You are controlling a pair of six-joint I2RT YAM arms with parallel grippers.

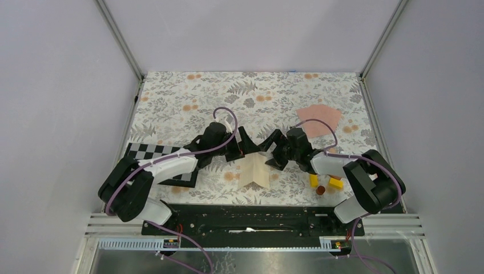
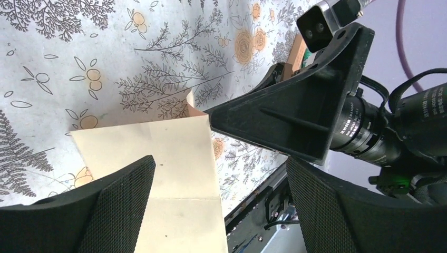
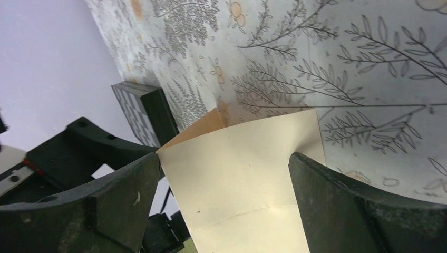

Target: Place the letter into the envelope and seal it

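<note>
The letter, a cream sheet with fold creases, lies partly raised on the floral table between the two arms. My left gripper is at its far left corner and my right gripper at its far right corner. In the left wrist view the letter reaches in between the open fingers, nearer the left one. The right wrist view shows the letter spanning most of the gap between its open fingers, which are not closed on it. The salmon-pink envelope lies flat at the far right, apart from both grippers.
A checkerboard lies at the left under the left arm. Two yellow blocks and a small brown cylinder sit by the right arm's base. A black rail runs along the near edge. Grey walls enclose the table.
</note>
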